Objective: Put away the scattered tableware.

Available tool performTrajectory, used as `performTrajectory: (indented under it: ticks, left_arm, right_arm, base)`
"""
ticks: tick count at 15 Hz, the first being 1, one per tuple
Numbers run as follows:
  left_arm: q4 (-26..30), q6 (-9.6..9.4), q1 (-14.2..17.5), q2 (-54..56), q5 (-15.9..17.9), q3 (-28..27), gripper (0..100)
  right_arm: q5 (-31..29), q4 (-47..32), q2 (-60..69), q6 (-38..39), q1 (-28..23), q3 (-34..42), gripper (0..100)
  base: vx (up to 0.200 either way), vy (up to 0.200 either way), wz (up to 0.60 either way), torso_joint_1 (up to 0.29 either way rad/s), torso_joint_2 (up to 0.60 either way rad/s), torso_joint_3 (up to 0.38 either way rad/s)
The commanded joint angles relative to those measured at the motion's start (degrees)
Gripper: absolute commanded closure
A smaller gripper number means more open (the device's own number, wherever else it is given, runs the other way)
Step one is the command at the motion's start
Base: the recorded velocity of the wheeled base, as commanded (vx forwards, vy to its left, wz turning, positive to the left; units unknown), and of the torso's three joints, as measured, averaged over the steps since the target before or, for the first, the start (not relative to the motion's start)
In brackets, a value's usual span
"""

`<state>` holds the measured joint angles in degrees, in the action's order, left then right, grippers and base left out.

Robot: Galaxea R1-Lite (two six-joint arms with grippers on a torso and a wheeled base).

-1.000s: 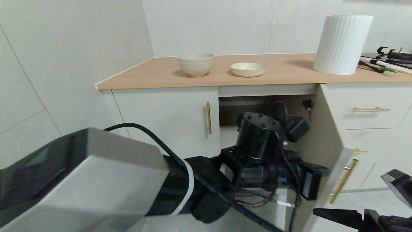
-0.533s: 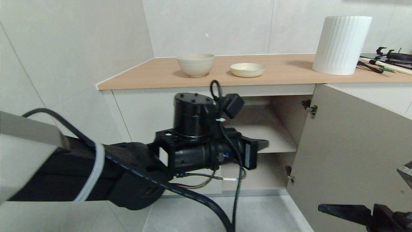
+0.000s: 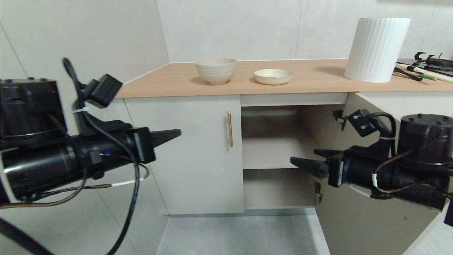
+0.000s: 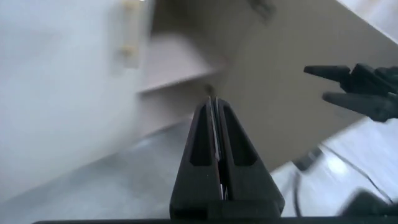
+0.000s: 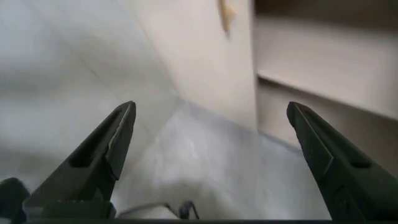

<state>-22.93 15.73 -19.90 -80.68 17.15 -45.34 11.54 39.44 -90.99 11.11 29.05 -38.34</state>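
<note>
Fingers of left gripper [image 3: 175, 134] pressed together, level; right gripper [image 3: 303, 157] spread wide.

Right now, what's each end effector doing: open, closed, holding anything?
Left end effector: closed, holding nothing.
Right end effector: open, holding nothing.

A tall white ribbed container [image 3: 377, 49] stands upright on the wooden countertop [image 3: 318, 76] towards its right end, with a clutter of black tools and slim sticks [image 3: 424, 67] lying just beyond it. Pale tiled wall [image 3: 247, 28] rises behind. Below, the left cabinet door [image 3: 191, 152] is closed, its brass handle [image 3: 229, 129] vertical; the right door [image 3: 354, 226] hangs open, baring a shelf [image 3: 272, 156] above the grey floor [image 3: 240, 237]
</note>
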Motion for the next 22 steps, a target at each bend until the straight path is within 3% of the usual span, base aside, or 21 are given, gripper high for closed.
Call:
performTrajectory:
  ticks: [1,4,6,7,22]
  left_arm:
    - [0.52,0.01,3.99,7.90,-0.01,1.83,100]
    - [0.52,0.09,6.18,9.05,0.07,3.76,100]
    - [0.61,0.18,6.62,7.46,0.16,2.71,100]
    - [0.61,0.36,6.80,7.11,0.16,2.71,0]
    - [0.43,0.18,7.85,6.50,0.43,-0.37,0]
  right_arm:
    - [-1.96,-17.55,0.64,-0.91,0.22,-16.15,0]
    - [-1.88,-29.15,6.97,-0.65,0.22,-19.23,0]
    - [-2.14,-30.65,8.64,-0.65,0.22,-18.70,0]
    - [-2.23,-30.74,8.72,-0.65,0.31,-18.53,0]
    - [-3.46,-33.81,9.87,-0.65,0.48,-18.97,0]
  base:
    - [0.000,0.000,0.00,0.000,0.00,0.000]
    - [0.000,0.000,0.00,0.000,0.00,0.000]
    - [0.000,0.000,0.00,0.000,0.00,0.000]
    - [0.000,0.000,0.00,0.000,0.00,0.000]
    - [0.013,0.000,0.00,0.000,0.00,0.000]
